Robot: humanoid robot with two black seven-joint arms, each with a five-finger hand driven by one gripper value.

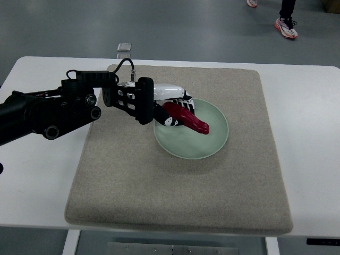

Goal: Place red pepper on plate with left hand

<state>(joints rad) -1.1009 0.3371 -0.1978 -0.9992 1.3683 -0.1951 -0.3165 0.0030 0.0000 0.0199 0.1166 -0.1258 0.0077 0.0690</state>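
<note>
A long red pepper [189,119] lies across the pale green plate [212,143] in the middle of the mat, its tip pointing right. My left hand [171,109], black and white, reaches in from the left and hangs over the plate's left rim with its fingers curled around the pepper's stem end. The pepper's free end rests on or just above the plate's surface; which, I cannot tell. My right arm does not show.
A grey-beige mat [180,186] covers most of the white table [308,106]. A small clear object [124,49] stands at the table's far edge. A person's shoes [286,26] show on the floor at the top right.
</note>
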